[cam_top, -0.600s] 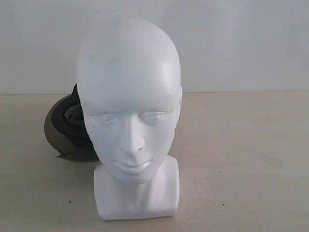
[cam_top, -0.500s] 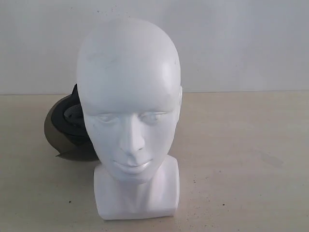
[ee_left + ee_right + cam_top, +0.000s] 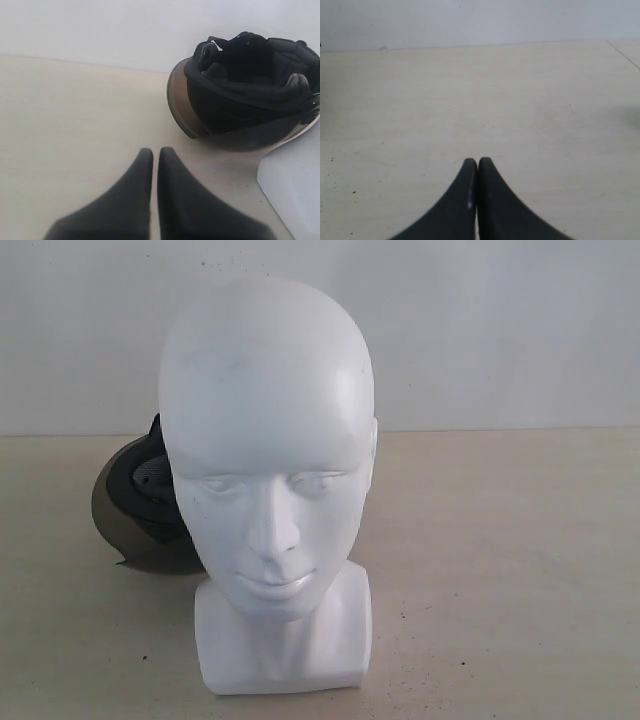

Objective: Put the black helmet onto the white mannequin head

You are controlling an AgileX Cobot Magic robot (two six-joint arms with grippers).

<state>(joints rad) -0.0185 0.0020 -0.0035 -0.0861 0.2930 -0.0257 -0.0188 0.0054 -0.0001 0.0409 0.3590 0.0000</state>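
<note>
The task appears barely begun. Nearest in the exterior view, the mannequin head [image 3: 268,470] stands upright and uncovered on the table [image 3: 500,560], facing the camera. The helmet [image 3: 140,508] lies on the table just behind the head, on the side where the left arm works, and the head hides much of it. No arm shows in this view. By the look of it everything is left to do: grasp the helmet, lift it, turn its opening down and lower it over the head.

The wrist views show what the exterior view lacks. The left gripper [image 3: 155,154] is clenched on nothing, near the head's base and short of the helmet, whose padded lining and tinted visor show plainly here. The right gripper [image 3: 478,162] is also clenched and empty above the table, with neither head nor helmet in sight.
</note>
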